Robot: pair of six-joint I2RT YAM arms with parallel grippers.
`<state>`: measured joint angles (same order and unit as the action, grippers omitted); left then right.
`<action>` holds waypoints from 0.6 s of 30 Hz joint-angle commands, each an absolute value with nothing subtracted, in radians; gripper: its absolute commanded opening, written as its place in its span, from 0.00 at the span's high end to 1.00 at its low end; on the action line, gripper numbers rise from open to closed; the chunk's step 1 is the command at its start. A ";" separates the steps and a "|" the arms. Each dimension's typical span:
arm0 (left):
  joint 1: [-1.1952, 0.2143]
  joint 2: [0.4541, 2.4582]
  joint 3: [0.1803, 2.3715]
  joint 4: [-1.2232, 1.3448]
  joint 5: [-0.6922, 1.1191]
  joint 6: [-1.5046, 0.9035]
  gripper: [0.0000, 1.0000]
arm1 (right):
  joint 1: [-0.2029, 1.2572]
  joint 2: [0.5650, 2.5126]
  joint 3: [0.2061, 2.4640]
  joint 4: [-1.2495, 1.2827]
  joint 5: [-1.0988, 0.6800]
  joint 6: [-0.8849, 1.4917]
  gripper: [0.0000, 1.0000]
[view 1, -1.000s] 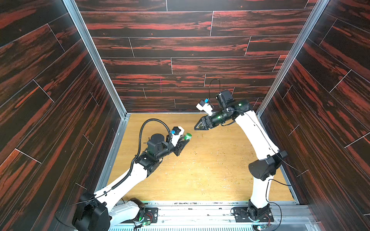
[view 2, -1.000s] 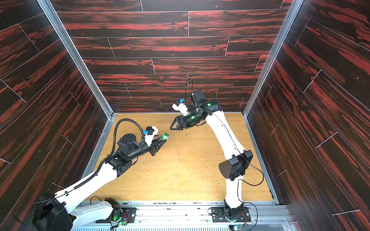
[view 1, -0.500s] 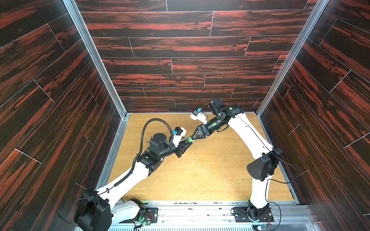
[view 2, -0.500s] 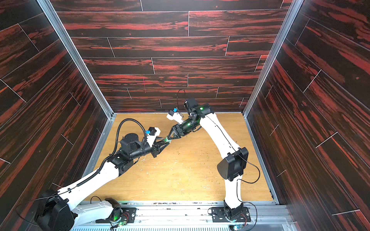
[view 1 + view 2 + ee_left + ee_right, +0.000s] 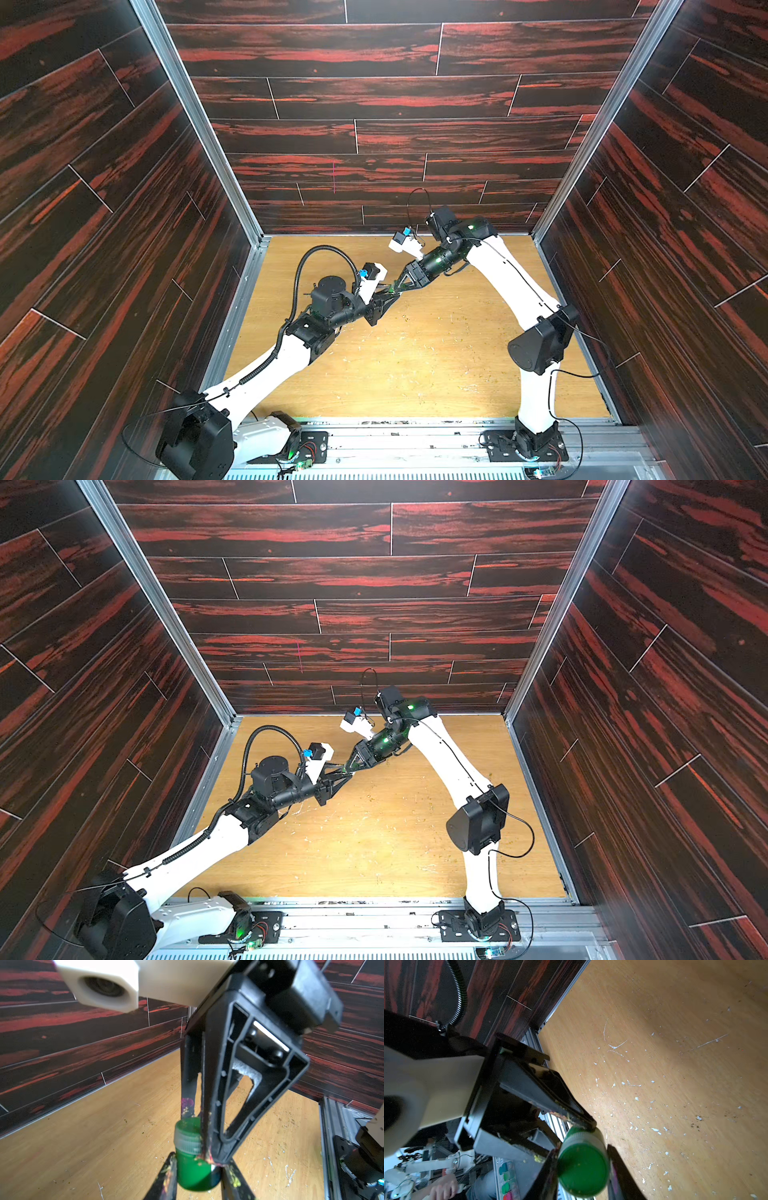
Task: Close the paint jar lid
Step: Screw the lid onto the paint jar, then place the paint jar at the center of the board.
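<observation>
Paint jar | right gripper clamps lid; left gripper brackets jar base, grip unclear

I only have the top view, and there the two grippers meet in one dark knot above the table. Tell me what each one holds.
Observer: In the left wrist view the left gripper has its jaws on either side of the paint jar, around its green body.
Operator: Now the right one.
Observer: In the right wrist view the right gripper has its jaws closed on the rim of the lid, its flat green face toward that camera.
Operator: Report whether the lid is on.
Observer: The left wrist view shows it sitting on the jar's mouth, a ribbed clear band below it; how tight, I cannot tell.
</observation>
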<state>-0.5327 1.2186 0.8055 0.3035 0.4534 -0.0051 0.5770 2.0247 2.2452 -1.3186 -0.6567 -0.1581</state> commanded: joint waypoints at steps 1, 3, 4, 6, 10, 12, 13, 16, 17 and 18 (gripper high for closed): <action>-0.532 1.213 0.824 0.335 0.417 -0.018 0.39 | 0.575 2.077 2.325 -1.349 -0.554 -0.117 0.73; -0.531 1.213 0.819 0.332 0.385 -0.024 0.19 | 0.557 2.108 2.371 -1.369 -0.507 -0.079 0.74; -0.529 1.206 0.816 0.314 0.365 -0.020 0.02 | 0.544 2.125 2.389 -1.374 -0.478 -0.056 0.74; -0.523 1.186 0.799 0.285 0.304 -0.020 0.00 | 0.508 2.160 2.407 -1.374 -0.366 0.009 0.75; -0.512 1.108 0.726 0.243 0.132 -0.030 0.00 | 0.460 2.243 2.377 -1.328 -0.100 0.093 0.73; -0.510 1.060 0.683 0.250 0.015 -0.058 0.00 | 0.456 2.270 2.300 -1.245 0.016 0.131 0.74; -0.509 1.036 0.668 0.243 -0.035 -0.067 0.00 | 0.454 2.287 2.262 -1.196 0.059 0.146 0.73; -0.508 0.981 0.638 0.219 -0.136 -0.072 0.00 | 0.454 2.310 2.121 -1.018 0.126 0.190 0.74; -0.508 0.969 0.635 0.204 -0.169 -0.077 0.00 | 0.453 2.321 2.089 -0.980 0.139 0.205 0.73; -0.508 0.954 0.632 0.191 -0.199 -0.080 0.00 | 0.452 2.337 2.064 -0.942 0.153 0.216 0.73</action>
<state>-0.5140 0.9977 0.6392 0.2249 -0.0353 -0.0605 0.4397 2.3119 2.1193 -1.0893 0.0345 0.1467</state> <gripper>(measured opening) 0.999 0.356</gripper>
